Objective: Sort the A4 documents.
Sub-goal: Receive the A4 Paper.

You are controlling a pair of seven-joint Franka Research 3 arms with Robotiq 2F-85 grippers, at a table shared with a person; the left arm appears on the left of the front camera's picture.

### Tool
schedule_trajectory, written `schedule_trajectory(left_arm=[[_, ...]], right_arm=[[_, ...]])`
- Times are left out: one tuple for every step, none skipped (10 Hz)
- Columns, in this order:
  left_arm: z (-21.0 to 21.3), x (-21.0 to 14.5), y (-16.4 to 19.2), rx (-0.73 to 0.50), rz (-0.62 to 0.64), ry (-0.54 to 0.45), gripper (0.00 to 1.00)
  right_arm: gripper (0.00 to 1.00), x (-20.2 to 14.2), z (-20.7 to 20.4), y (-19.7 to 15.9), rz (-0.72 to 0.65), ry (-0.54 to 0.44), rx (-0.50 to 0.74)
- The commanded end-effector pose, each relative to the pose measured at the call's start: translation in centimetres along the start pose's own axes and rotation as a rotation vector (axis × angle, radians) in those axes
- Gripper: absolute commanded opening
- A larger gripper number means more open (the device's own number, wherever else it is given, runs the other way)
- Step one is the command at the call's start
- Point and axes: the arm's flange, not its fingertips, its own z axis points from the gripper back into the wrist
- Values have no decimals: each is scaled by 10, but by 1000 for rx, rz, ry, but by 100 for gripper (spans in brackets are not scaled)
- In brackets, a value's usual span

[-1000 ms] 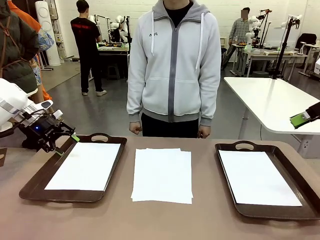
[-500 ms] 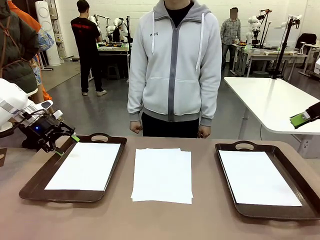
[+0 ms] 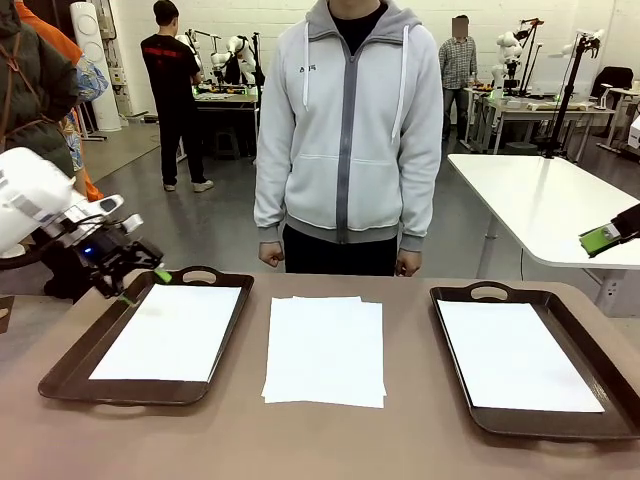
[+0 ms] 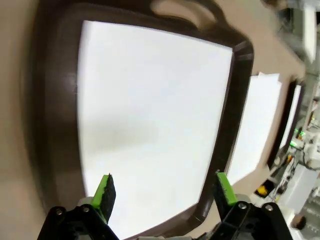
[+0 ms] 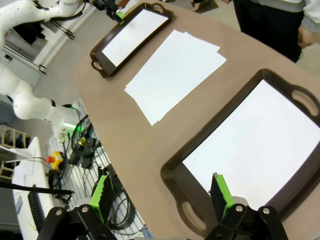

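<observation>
Brown table (image 3: pixel 200 440): smooth and matte; a person (image 3: pixel 348 130) in a pale grey zip hoodie stands at its far edge, fists at the sides
Room: grey floor; a white table (image 3: pixel 550 195) off to the right; people and workbenches farther back
Change: the left gripper (image 3: pixel 143 287) has shifted slightly up and toward the left tray's far corner since a second ago; papers and trays lie as before
Left gripper (image 4: pixel 164 186): jaws spread wide, nothing between them; it hovers at the outer far edge of the left tray, looking down on the paper inside
Right gripper (image 5: pixel 161 190): jaws wide apart and empty; high above the near end of the right tray
Left tray (image 3: pixel 60 375): dark brown, handled; left paper (image 3: pixel 170 330) lies flat inside; whether one sheet or several I cannot tell
Right tray (image 3: pixel 560 425): same kind; right paper (image 3: pixel 515 355) lies flat inside
Between the trays: the A4 documents (image 3: pixel 325 350) lie as a loose stack on the bare table, edges slightly fanned, touching neither tray
</observation>
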Motion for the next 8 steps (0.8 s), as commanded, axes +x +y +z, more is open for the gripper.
schedule_trajectory(left_arm=[[20,-18,-91,46,-327,-28,100],[39,-31,-114,38,-435,-71,100],[60,-46,-125,-5,-514,-121,100],[84,-62,-129,-95,-593,-162,100],[107,-80,-127,-159,-677,-222,100],[124,-91,-119,-133,-748,-334,100],[144,-103,-114,-188,-806,-390,100],[158,-116,-115,-199,-860,-408,100]], right_arm=[[100,0,0,-1,3,-4,7],[100,0,0,-1,3,-4,7],[100,0,0,-1,3,-4,7],[100,0,0,-1,3,-4,7],[100,0,0,-1,3,-4,7],[100,0,0,-1,3,-4,7],[100,0,0,-1,3,-4,7],[100,0,0,-1,3,-4,7]])
